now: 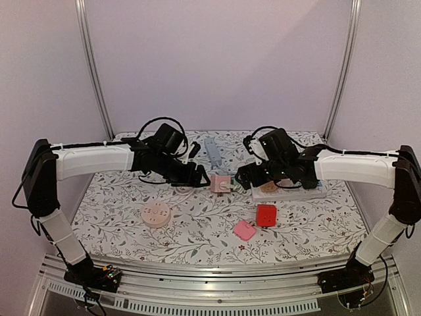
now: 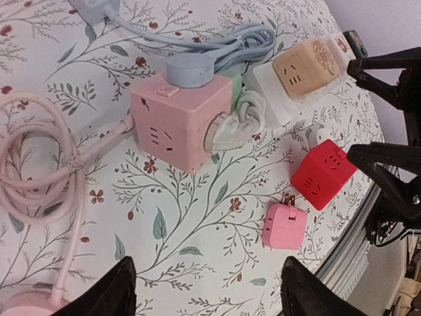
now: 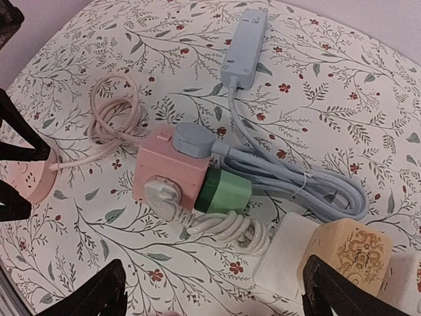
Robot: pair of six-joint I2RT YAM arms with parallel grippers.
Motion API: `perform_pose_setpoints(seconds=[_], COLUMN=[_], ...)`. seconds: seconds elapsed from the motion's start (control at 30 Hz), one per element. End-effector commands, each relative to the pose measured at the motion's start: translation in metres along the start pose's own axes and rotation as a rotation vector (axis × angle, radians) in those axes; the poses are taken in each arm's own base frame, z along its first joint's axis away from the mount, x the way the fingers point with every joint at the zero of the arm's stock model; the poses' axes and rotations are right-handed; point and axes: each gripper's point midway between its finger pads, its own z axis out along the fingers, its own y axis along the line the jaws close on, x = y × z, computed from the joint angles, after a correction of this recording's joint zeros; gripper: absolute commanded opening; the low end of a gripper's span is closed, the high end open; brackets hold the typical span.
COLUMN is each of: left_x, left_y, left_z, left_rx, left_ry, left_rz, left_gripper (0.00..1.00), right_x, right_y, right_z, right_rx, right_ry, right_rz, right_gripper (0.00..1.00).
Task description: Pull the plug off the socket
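Note:
A pink cube socket [image 1: 220, 182] sits mid-table, also seen in the left wrist view [image 2: 177, 125] and the right wrist view [image 3: 168, 171]. It carries a grey-blue plug [image 3: 194, 139] on top, a white plug [image 3: 161, 194] on one side and a green adapter [image 3: 223, 191] on another. My left gripper [image 1: 200, 176] is open and empty just left of the cube, with its jaws wide apart [image 2: 207, 280]. My right gripper [image 1: 245, 179] is open and empty just right of the cube, with its jaws wide apart [image 3: 214, 283].
A red cube [image 1: 266, 214] and a small pink cube adapter [image 1: 244, 230] lie in front. A round pink socket [image 1: 156, 215] with a coiled pink cord [image 3: 112, 122] is at the left. A white power strip [image 1: 289, 191] with a beige adapter [image 3: 348, 253] is at the right. A grey-blue strip [image 1: 212, 150] lies behind.

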Motion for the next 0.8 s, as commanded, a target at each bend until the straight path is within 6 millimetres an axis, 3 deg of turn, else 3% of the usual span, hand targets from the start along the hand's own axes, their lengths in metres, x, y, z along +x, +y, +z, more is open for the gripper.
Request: perform_pose_setpoints(seconds=[0.0, 0.17, 0.37, 0.77], left_x=[-0.006, -0.024, -0.046, -0.047], left_y=[0.009, 0.03, 0.043, 0.056], left_z=[-0.035, -0.054, -0.062, -0.055], left_rx=[0.034, 0.021, 0.011, -0.017], left_ry=[0.024, 0.026, 0.007, 0.005], left_rz=[0.013, 0.018, 0.042, 0.036], left_gripper=[0.74, 0.74, 0.74, 0.74], right_x=[0.007, 0.022, 0.036, 0.045], right_y=[0.026, 0.035, 0.046, 0.031], right_z=[0.02, 0.05, 0.07, 0.088], right_rx=[-0.105, -0.146, -0.193, -0.069], right_ry=[0.068, 0.14, 0.184, 0.209], right_rz=[-0.102, -0.154, -0.233, -0.388], right_gripper=[0.9, 0.82, 0.71, 0.63])
